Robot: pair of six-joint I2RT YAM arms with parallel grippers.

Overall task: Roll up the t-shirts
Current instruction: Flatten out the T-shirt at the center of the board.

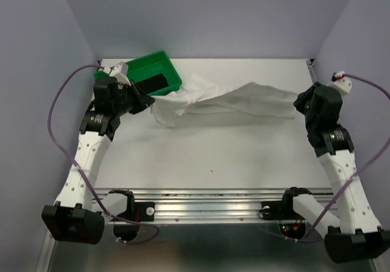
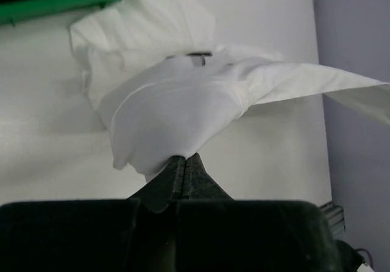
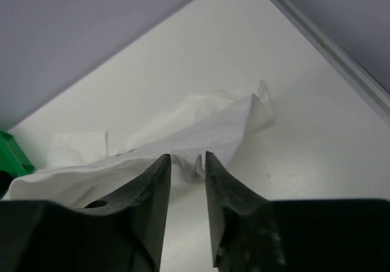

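The left end effector (image 2: 184,158) is pinched tight on one end of the white t-shirt (image 2: 177,107). The right end effector (image 3: 187,157) is open a little, with the shirt's other end just in front of it.

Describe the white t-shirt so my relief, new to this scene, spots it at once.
On the white table, find the green tray at the far left corner. The white t-shirt stretches rightward from beside it. It is the only pale, crumpled cloth there.
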